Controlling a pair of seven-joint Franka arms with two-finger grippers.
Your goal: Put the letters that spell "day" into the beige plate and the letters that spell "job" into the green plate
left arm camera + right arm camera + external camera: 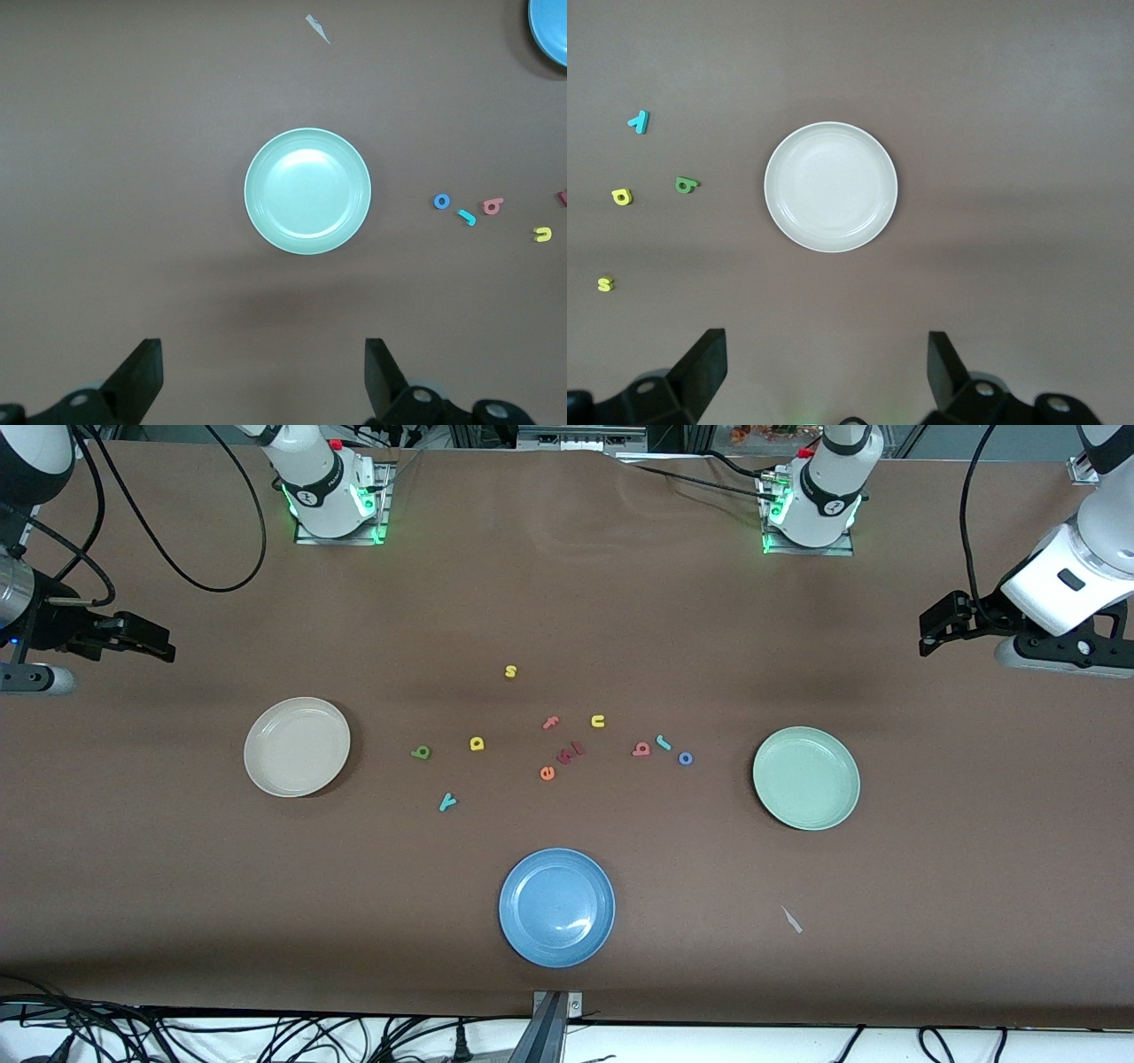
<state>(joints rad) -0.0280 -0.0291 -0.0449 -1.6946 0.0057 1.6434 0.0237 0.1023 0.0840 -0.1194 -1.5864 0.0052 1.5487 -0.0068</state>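
Front view: beige plate (297, 746) mid-frame toward the right arm's end, green plate (806, 778) toward the left arm's end, both bare. Green "d" (421, 753), yellow "a" (477, 743), teal "y" (447, 802) lie loose near the beige plate; pink "b" (641, 749), teal "j" (663, 742), blue "o" (685, 758) near the green one. Blue plate (556, 906) at lower center. Left gripper (930, 627) at the upper right edge, right gripper (159, 646) at the upper left edge, both waiting over bare table. Left wrist view: jaws wide apart, holding nothing, green plate centered. Right wrist view: jaws wide apart, holding nothing, beige plate centered.

table (567, 602): matt brown cloth | blue plate (556, 906): glossy | green plate (805, 778): smooth sheen
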